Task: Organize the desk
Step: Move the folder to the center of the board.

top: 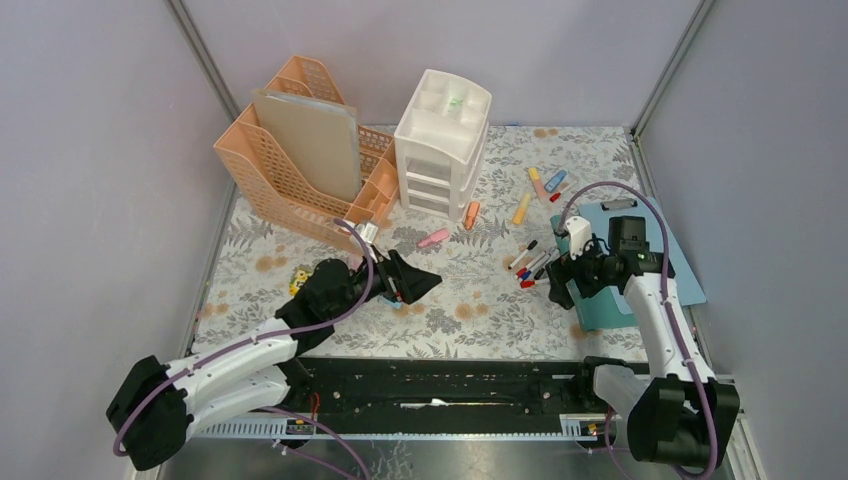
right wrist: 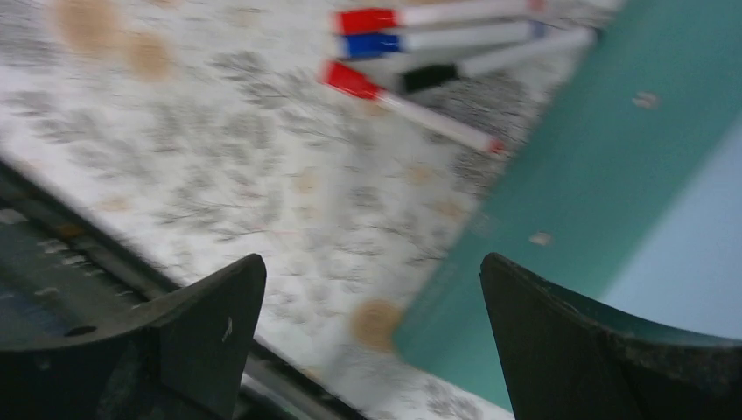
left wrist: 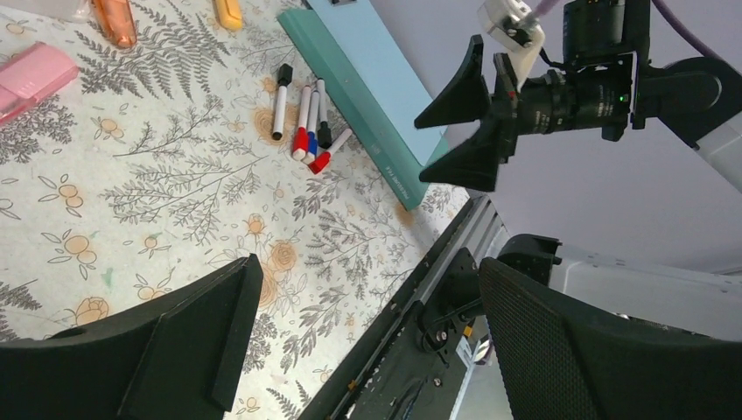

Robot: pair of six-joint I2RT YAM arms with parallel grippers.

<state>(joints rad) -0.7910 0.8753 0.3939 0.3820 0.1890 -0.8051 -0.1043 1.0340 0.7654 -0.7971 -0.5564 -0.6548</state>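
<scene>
The desk (top: pixel 470 320) is covered with a pale cloth printed with ferns and flowers. Loose whiteboard markers (top: pixel 530 265) with red, blue and black caps lie right of centre beside a teal folder (top: pixel 602 306). My left gripper (top: pixel 415 283) hovers open over the cloth at the middle, holding nothing. In the left wrist view the left gripper (left wrist: pixel 367 271) spans cloth (left wrist: pixel 157 175) and the black rail. My right gripper (top: pixel 560 285) is open above the folder's near left corner (right wrist: pixel 612 175). In the right wrist view the right gripper (right wrist: pixel 372 262) is empty, with the markers (right wrist: pixel 420 52) beyond it.
A peach file rack (top: pixel 290 170) holding a beige folder stands at the back left. A white drawer unit (top: pixel 440 145) is beside it. Pink (top: pixel 433 238), orange (top: pixel 471 214) and yellow (top: pixel 521 208) highlighters lie scattered. A black rail (top: pixel 440 385) runs along the near edge. Grey walls enclose the desk.
</scene>
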